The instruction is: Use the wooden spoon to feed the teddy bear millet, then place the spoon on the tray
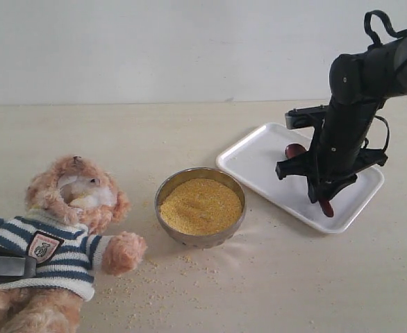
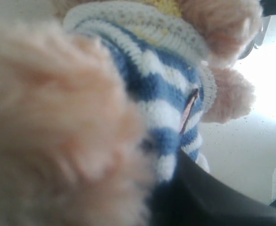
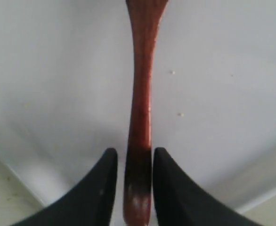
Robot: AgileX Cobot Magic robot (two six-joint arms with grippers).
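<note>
**Exterior view.** The teddy bear [image 1: 68, 229] lies on its back toward the near left corner of the table [image 1: 294, 277]. The left gripper [image 1: 7, 266] lies across its striped torso; whether those jaws are clamped cannot be told. A steel bowl [image 1: 198, 240] heaped with millet [image 1: 200, 206] stands mid-table, just beside the bear's paw, with loose grains [image 1: 148, 277] around it. The tray [image 1: 259, 156] sits toward the right edge. The wooden spoon [image 1: 295, 150] lies across it, bowl end toward the far rim. The right gripper [image 1: 326, 198] points down over the handle.

**Left wrist view.** Blurred fur and the bear's [image 2: 161, 94] blue-and-white shirt fill the frame. 1 dark finger [image 2: 213, 197] presses against the shirt. The table [image 2: 241, 150] shows beyond.

**Right wrist view.** The spoon [image 3: 140, 94] rests flat on the tray [image 3: 58, 70]. The right gripper's [image 3: 137, 188] 2 black fingertips [image 3: 102, 188] straddle the handle, slightly apart. A sliver of tray shows between 1 fingertip and the wood. A few grains [image 3: 180, 114] lie on the tray.
</note>
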